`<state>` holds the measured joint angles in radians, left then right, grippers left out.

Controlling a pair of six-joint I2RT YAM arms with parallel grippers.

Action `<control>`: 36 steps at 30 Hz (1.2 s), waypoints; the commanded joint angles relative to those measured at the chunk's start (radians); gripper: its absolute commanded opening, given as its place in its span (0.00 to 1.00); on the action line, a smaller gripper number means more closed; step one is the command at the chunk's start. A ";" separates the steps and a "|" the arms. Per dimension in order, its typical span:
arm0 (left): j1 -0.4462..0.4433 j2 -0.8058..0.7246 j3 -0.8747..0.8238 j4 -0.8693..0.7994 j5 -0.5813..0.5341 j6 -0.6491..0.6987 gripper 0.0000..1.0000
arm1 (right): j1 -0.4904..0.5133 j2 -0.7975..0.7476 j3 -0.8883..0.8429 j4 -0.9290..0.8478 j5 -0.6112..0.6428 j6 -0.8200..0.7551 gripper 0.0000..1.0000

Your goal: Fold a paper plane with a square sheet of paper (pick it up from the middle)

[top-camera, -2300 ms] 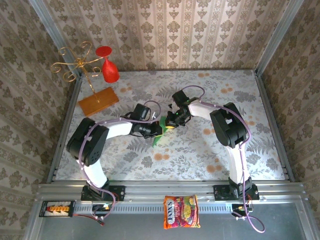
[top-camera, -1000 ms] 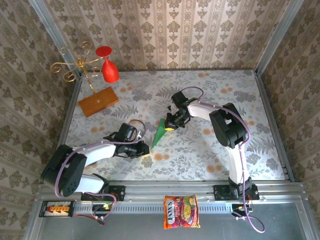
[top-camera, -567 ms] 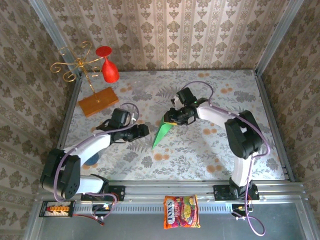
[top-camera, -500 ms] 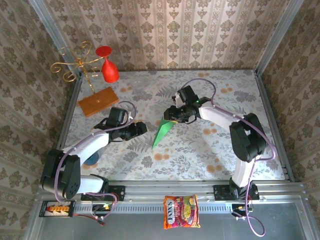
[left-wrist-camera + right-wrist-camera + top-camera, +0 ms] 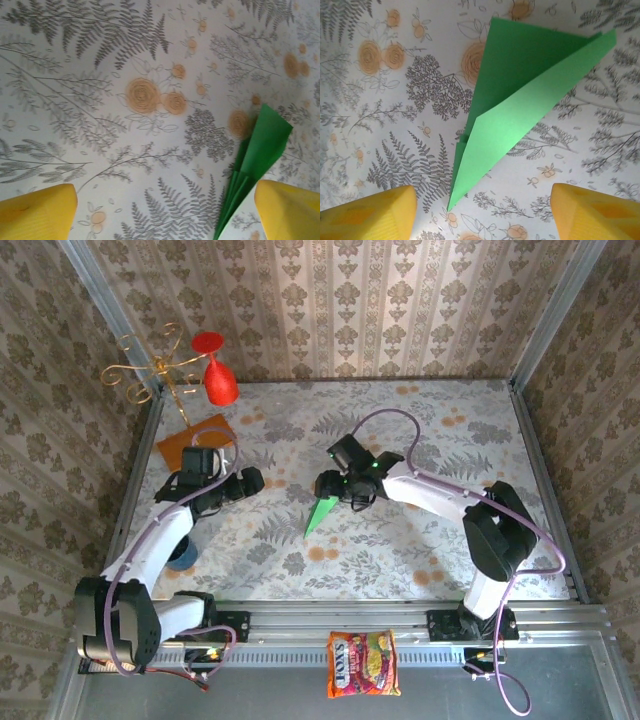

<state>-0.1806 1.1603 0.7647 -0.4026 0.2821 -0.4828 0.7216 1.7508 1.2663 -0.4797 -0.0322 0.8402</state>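
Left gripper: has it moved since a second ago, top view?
Yes. The left gripper has moved toward the far left, away from the slim green paper plane, and now sits close to the orange-brown rectangular board, jaws open.

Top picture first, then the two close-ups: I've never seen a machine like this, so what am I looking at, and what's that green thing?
These are two robot arms bolted at the near edge of a table with a flowery cover. The big picture is shot from above and behind them. Each close-up comes from a small camera on one wrist, looking past that arm's yellow fingertips. The green thing is a paper plane, folded into a slim dart and lying on the table. The left claw and the right claw are both open and hold nothing. The right one hovers right by the plane, while the left is off to the side. Also there: an orange-brown board, a gold stand with a red glass, and a snack packet by the front rail.
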 commanded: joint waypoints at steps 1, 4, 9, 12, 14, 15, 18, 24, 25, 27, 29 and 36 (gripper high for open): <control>0.012 -0.013 0.020 -0.048 -0.013 0.073 0.93 | 0.025 0.060 0.039 -0.033 0.131 0.140 0.72; 0.015 -0.013 0.013 -0.026 0.010 0.073 0.96 | 0.042 0.106 0.084 -0.052 0.174 0.182 0.71; 0.018 -0.013 0.010 -0.018 0.011 0.079 0.97 | 0.058 0.172 0.143 -0.110 0.214 0.234 0.69; 0.019 -0.013 0.006 -0.019 0.009 0.080 0.98 | 0.063 0.197 0.167 -0.142 0.248 0.271 0.64; 0.020 -0.014 0.002 -0.018 0.006 0.080 0.98 | 0.064 0.202 0.165 -0.139 0.264 0.285 0.62; 0.019 -0.014 0.001 -0.018 0.006 0.080 0.98 | 0.064 0.206 0.163 -0.133 0.264 0.289 0.62; 0.019 -0.014 0.001 -0.015 0.009 0.079 0.98 | 0.065 0.225 0.175 -0.129 0.247 0.290 0.62; 0.018 -0.008 -0.001 -0.012 0.019 0.080 0.99 | 0.067 0.244 0.183 -0.138 0.227 0.315 0.53; 0.020 -0.006 -0.002 -0.013 0.017 0.080 1.00 | 0.069 0.233 0.175 -0.138 0.240 0.327 0.51; 0.019 -0.003 -0.001 -0.016 0.014 0.080 1.00 | 0.077 0.202 0.153 -0.128 0.273 0.341 0.50; 0.018 0.000 -0.002 -0.016 0.013 0.079 1.00 | 0.081 0.178 0.140 -0.126 0.289 0.351 0.50; 0.018 -0.017 -0.013 -0.017 -0.016 0.078 1.00 | 0.083 0.127 0.076 -0.102 0.280 0.435 0.41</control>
<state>-0.1684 1.1610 0.7635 -0.4198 0.2821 -0.4248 0.7994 1.9289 1.3701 -0.5755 0.2031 1.2114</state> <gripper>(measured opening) 0.998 0.422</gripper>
